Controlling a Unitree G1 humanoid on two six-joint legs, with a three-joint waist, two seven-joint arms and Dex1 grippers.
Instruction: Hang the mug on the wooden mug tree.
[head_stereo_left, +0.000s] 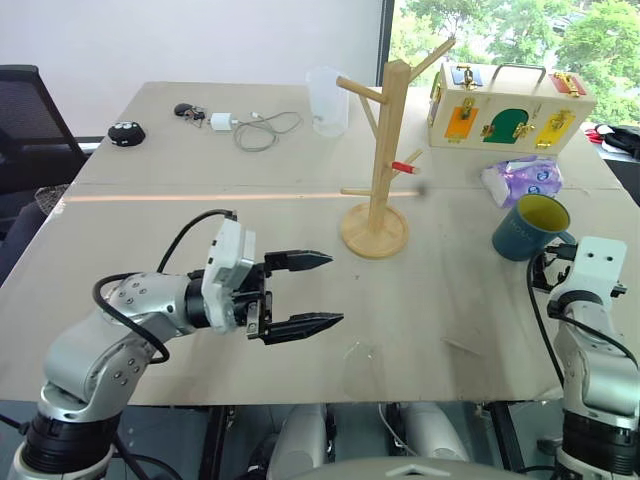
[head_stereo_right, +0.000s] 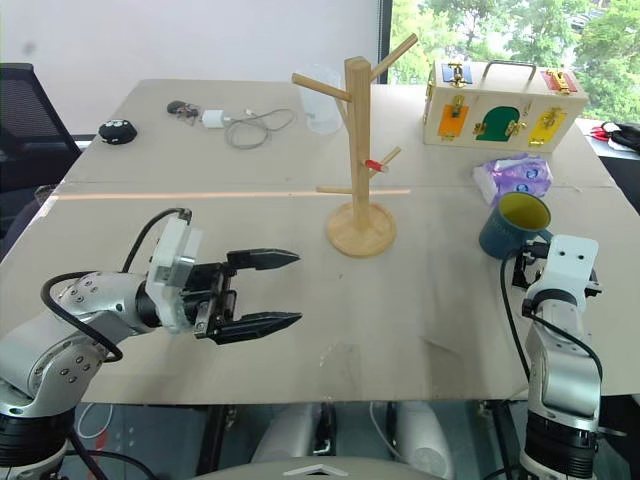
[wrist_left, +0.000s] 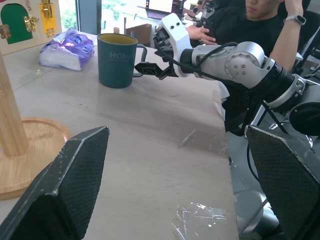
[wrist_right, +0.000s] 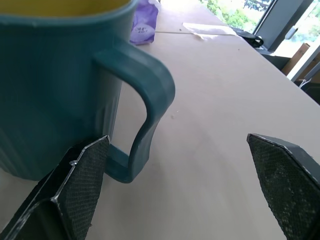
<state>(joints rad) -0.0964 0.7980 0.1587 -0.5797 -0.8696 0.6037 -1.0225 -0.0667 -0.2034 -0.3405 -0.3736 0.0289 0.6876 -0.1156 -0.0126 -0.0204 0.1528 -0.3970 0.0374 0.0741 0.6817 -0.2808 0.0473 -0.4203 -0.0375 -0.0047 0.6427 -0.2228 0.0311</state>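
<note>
- Closest in, the left gripper (head_stereo_left: 310, 292) hangs over the front of the table (head_stereo_left: 150, 330) with its jaws spread wide and nothing between them, pointing sideways toward the middle.
- Over on the right side, the right gripper (wrist_left: 150, 70) sits right up at the mug (head_stereo_left: 528, 228). Jaws are spread wide and the handle (wrist_right: 150, 105) is right between the fingers, but they aren't pinching it, from what I can see.
- The mug itself stands upright on the table, teal outside, yellow-green inside, handle turned toward the right gripper.
- Just behind the mug there's a purple tissue pack (head_stereo_left: 522, 180).
- The wooden mug tree (head_stereo_left: 385, 160) stands mid-table, well apart from the mug, pegs all bare, one red-tipped.
- Further back: a clear plastic cup (head_stereo_left: 327, 100), a white box with coloured latches (head_stereo_left: 508, 108), and a charger with cable (head_stereo_left: 250, 126).
</note>
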